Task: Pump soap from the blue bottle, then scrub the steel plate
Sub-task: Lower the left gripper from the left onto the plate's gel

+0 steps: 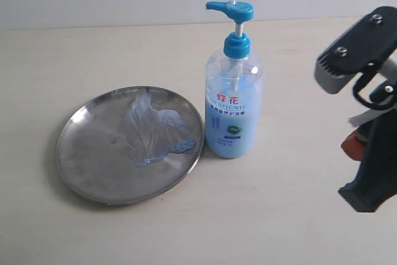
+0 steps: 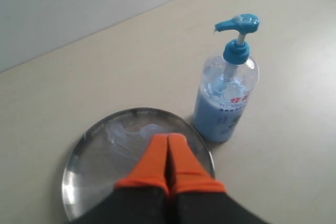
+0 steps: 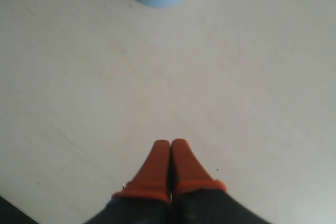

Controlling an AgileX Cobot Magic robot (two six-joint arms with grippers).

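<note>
The steel plate point(image 1: 93, 172) lies flat on the bench point(image 1: 291, 215), and the blue bottle point(image 1: 234, 116) stands upright just beside its rim, on the side nearer the right arm. Whether the bottle's base touches the rim I cannot tell from the exterior view. Glossy streaks of soap point(image 1: 152, 131) already lie across the plate on the bottle's side, so pumping looks done, or at least begun, and scrubbing is the step in hand.

The left tool point(image 2: 168, 139) has its orange fingers pressed together with nothing between them, and it hangs short of the plate, with the soap smear some way ahead of its tips. The right tool point(image 3: 171, 144) is likewise closed and empty. It hangs over bare bench with the bottle's base ahead of it, apart from it. In the exterior view only the right arm point(image 1: 366, 91) shows, at the edge and well apart from the bottle.

No sponge, cloth or brush is in sight in any view. The scrub would therefore seem to fall to closed fingertips — most likely the left tool's, as it already points toward the plate.

The next move calls for bringing those tips forward and down onto the smear and working them over the steel. The pressure should be light enough that the shallow plate does not skate into the bottle. If more soap is wanted, the pump head point(image 1: 231, 10) is raised — ready for a press from above.
</note>
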